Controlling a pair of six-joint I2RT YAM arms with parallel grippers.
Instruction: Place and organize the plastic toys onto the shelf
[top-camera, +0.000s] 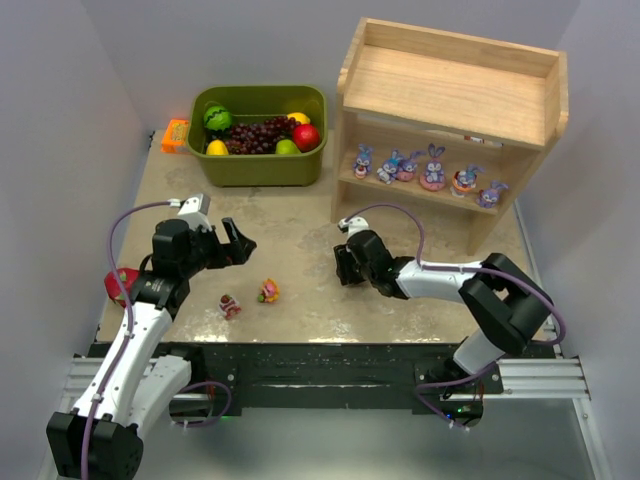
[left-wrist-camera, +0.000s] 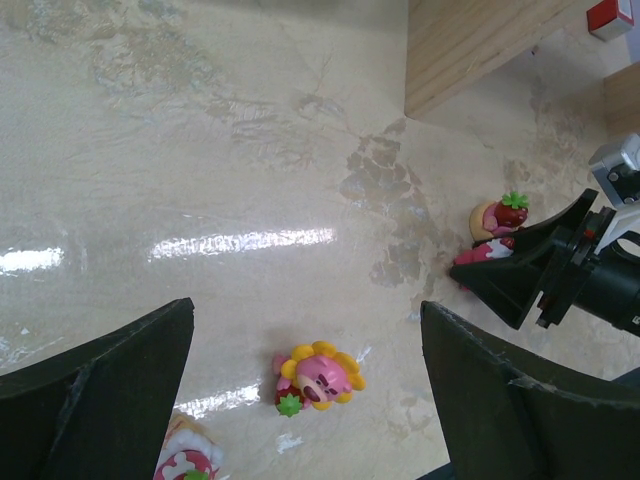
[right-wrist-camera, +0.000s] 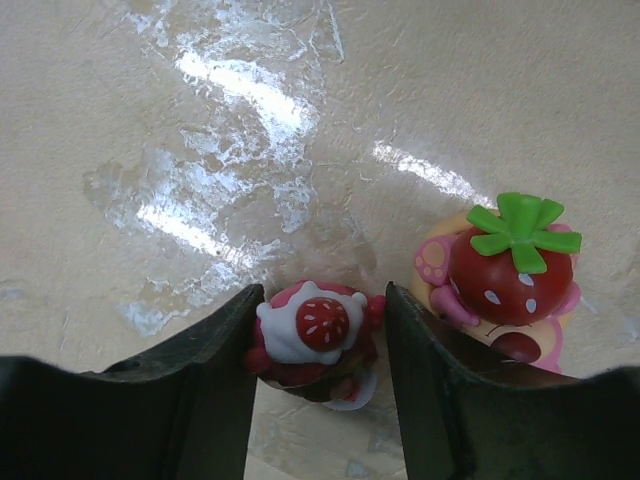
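Fingers (right-wrist-camera: 200, 390) of the right pincer (right-wrist-camera: 320, 302) straddle a cream-topped bear (right-wrist-camera: 315, 338), grip unclear; left pincer (left-wrist-camera: 305, 312) gapes wide.

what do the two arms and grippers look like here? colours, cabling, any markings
Both arms: white links on the left arm and right arm, bulky black joints. A purple cable loops along each. The left gripper and right gripper are black; fingers broad, matte wedges. No markings legible.
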